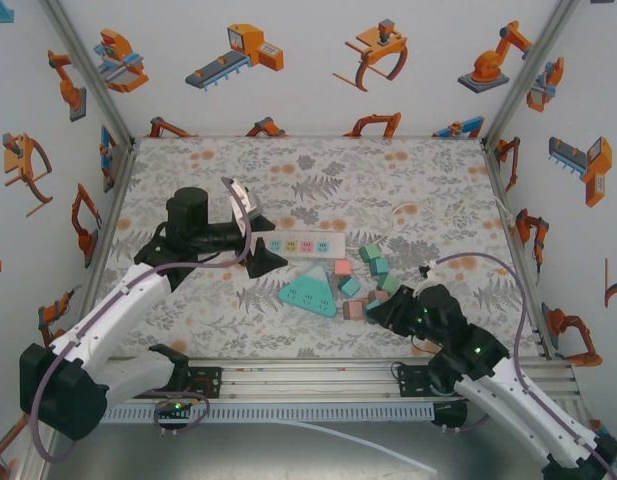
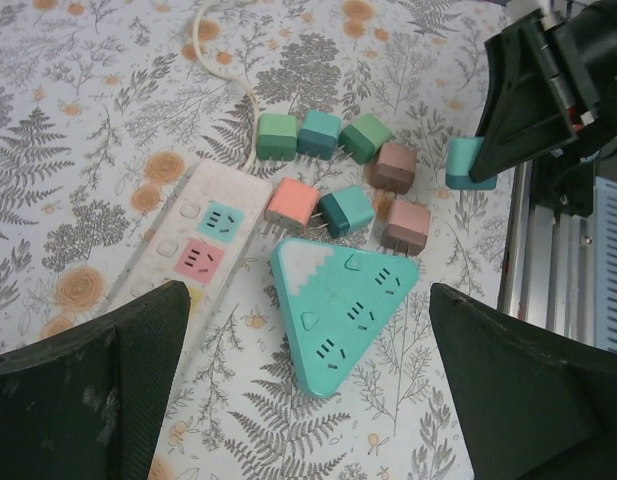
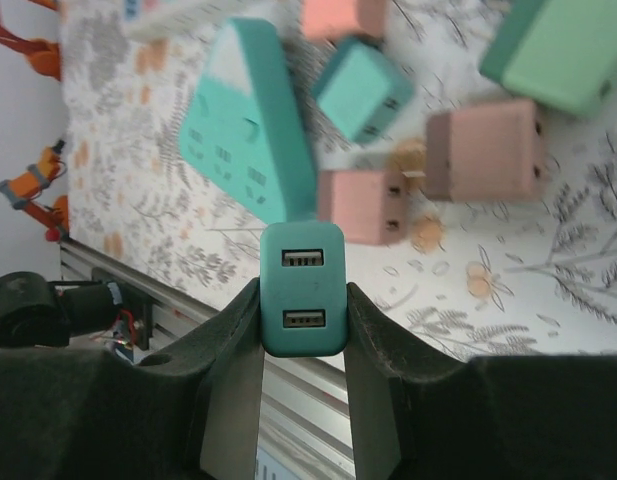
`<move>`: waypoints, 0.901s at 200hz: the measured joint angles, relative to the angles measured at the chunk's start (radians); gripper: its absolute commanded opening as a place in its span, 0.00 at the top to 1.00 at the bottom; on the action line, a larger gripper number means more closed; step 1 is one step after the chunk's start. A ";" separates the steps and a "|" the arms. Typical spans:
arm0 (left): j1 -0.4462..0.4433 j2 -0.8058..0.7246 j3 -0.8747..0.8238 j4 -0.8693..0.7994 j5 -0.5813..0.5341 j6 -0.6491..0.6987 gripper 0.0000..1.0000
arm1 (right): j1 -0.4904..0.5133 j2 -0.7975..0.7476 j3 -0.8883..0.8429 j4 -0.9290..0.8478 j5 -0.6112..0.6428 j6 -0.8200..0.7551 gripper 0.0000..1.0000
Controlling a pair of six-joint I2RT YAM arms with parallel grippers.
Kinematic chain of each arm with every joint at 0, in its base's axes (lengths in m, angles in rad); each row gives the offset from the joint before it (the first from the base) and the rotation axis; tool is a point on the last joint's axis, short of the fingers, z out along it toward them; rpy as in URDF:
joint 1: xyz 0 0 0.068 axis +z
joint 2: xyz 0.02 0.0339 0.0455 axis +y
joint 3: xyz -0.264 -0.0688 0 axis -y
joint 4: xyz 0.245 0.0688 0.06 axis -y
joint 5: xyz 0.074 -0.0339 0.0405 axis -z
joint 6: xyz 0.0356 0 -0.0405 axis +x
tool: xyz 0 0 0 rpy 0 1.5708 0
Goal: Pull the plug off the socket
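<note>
And there's the plug, a small teal plastic cube with two USB ports on its face [image 3: 303, 290], up off the table and well clear of any socket. It sits squarely in the right gripper [image 3: 303, 300], whose black fingers [image 3: 373, 330] are pressed flat against its two opposite side faces, just inside the near edge of the table. Its prongs are out of sight from here.

That looks like the right place to hold it. I'd judge the cube light and rigid with nothing to crush, but its smooth, glossy walls could slip if the squeeze eased. The broad flat sides give the pads the most to bite on.

Just beyond it lies the teal triangular socket block with a white tip [image 2: 343, 310], flat on the fern-print table cover [image 1: 388, 180], every outlet on it empty (so the pull itself looks done to me). Around its upper edge lies a scatter of loose plug cubes [image 2: 293, 200] in green, teal, pink and brown, none of them seated in anything.

Further out is the long white power strip [image 2: 203, 250] with pastel outlets. The left gripper [image 1: 254, 228] hovers by it with its jaws spread wide, holding nothing.
</note>
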 measured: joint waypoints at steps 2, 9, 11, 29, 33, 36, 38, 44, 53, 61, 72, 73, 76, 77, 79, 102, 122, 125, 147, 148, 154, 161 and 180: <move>-0.001 -0.001 0.000 0.000 0.000 0.003 0.03 | 0.000 0.008 -0.008 0.003 -0.005 0.004 0.93; -0.006 -0.004 0.000 0.001 -0.005 0.016 0.03 | 0.000 0.035 -0.030 0.021 -0.021 0.016 0.93; -0.007 -0.005 0.000 0.001 -0.006 0.019 0.03 | 0.000 0.041 -0.035 0.026 -0.025 0.020 0.93; -0.009 -0.006 0.000 0.000 -0.017 0.040 0.03 | 0.000 0.118 -0.092 0.102 -0.069 0.052 0.92; -0.009 -0.006 0.000 0.000 -0.019 0.044 0.03 | 0.000 0.134 -0.101 0.121 -0.079 0.058 0.91; -0.009 -0.006 0.000 -0.001 -0.022 0.046 0.03 | 0.000 0.149 -0.108 0.136 -0.087 0.065 0.91; -0.009 -0.006 0.000 -0.001 -0.024 0.047 0.03 | 0.000 0.155 -0.111 0.147 -0.094 0.074 0.91; -0.009 -0.006 0.000 0.000 -0.029 0.052 0.03 | 0.000 0.179 -0.117 0.185 -0.104 0.081 0.91; -0.009 -0.006 0.000 0.000 -0.037 0.057 0.03 | 0.001 0.210 -0.125 0.231 -0.116 0.096 0.90; -0.010 -0.005 0.000 -0.002 -0.044 0.061 0.03 | 0.002 0.239 -0.132 0.275 -0.123 0.110 0.89; -0.010 -0.004 0.000 -0.006 -0.052 0.064 0.03 | 0.004 0.273 -0.146 0.339 -0.130 0.134 0.86; -0.010 -0.004 0.000 -0.006 -0.052 0.064 0.03 | 0.004 0.275 -0.147 0.343 -0.130 0.135 0.85; -0.010 -0.003 0.000 -0.007 -0.053 0.065 0.03 | 0.006 0.285 -0.151 0.362 -0.132 0.141 0.84; -0.010 -0.003 0.000 -0.008 -0.054 0.065 0.03 | 0.007 0.286 -0.153 0.367 -0.132 0.142 0.83; -0.010 -0.003 0.000 -0.008 -0.055 0.065 0.03 | 0.008 0.291 -0.156 0.379 -0.132 0.147 0.82; -0.010 0.002 0.000 -0.013 -0.068 0.069 0.03 | 0.026 0.334 -0.169 0.452 -0.130 0.179 0.70; -0.011 0.005 0.000 -0.015 -0.072 0.072 0.03 | 0.038 0.344 -0.169 0.465 -0.122 0.191 0.60; -0.011 0.005 0.000 -0.015 -0.074 0.072 0.03 | 0.040 0.344 -0.169 0.465 -0.121 0.191 0.58; -0.011 0.010 0.000 -0.015 -0.077 0.072 0.03 | 0.050 0.337 -0.175 0.462 -0.109 0.198 0.53; -0.011 0.011 0.000 -0.015 -0.077 0.072 0.03 | 0.050 0.336 -0.175 0.461 -0.109 0.198 0.53; -0.011 0.012 0.000 -0.015 -0.078 0.072 0.03 | 0.054 0.327 -0.176 0.457 -0.105 0.197 0.52; -0.011 0.014 0.000 -0.015 -0.078 0.072 0.03 | 0.055 0.314 -0.177 0.448 -0.102 0.197 0.51; -0.011 0.017 0.000 -0.015 -0.078 0.072 0.03 | 0.057 0.267 -0.179 0.415 -0.098 0.196 0.46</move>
